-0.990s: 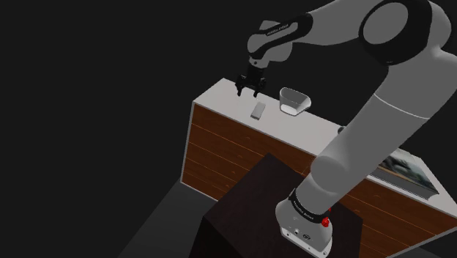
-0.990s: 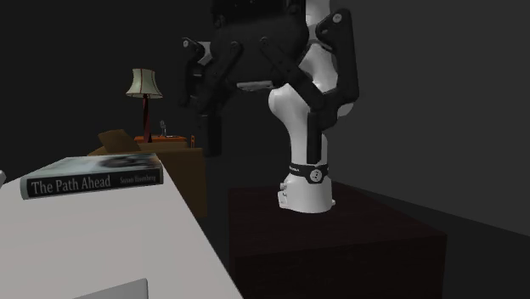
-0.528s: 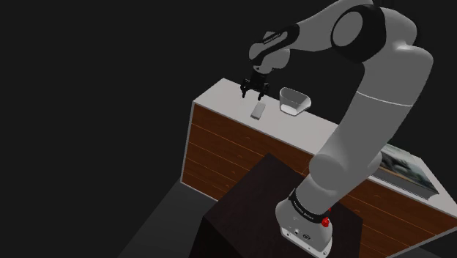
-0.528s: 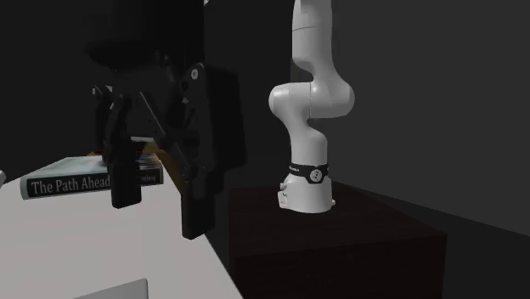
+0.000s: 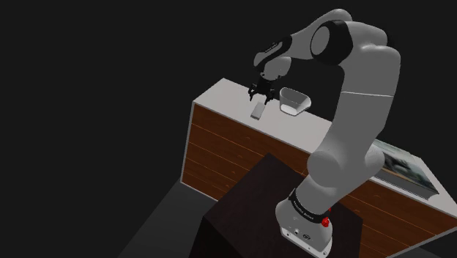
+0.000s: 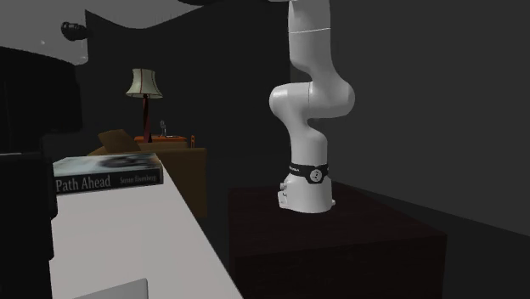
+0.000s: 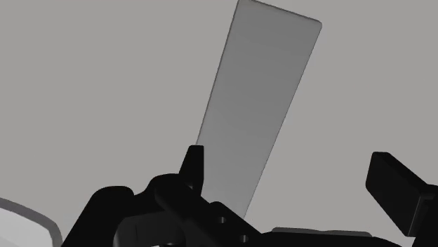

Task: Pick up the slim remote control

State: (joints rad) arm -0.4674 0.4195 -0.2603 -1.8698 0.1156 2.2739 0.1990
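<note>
The big white robot arm (image 5: 359, 110) is made of fat, round tubes with dark grey joints (image 5: 327, 37). A thin black band (image 6: 307, 171) with tiny white marks rings its bottom part. A small red dot (image 5: 325, 220) sits on its white foot (image 6: 307, 200). Its gripper (image 5: 258, 93) is all black.

White arm (image 5: 359, 110) arched high, pincer (image 5: 258, 91) pointing down, fingers (image 7: 394, 184) standing apart
</note>
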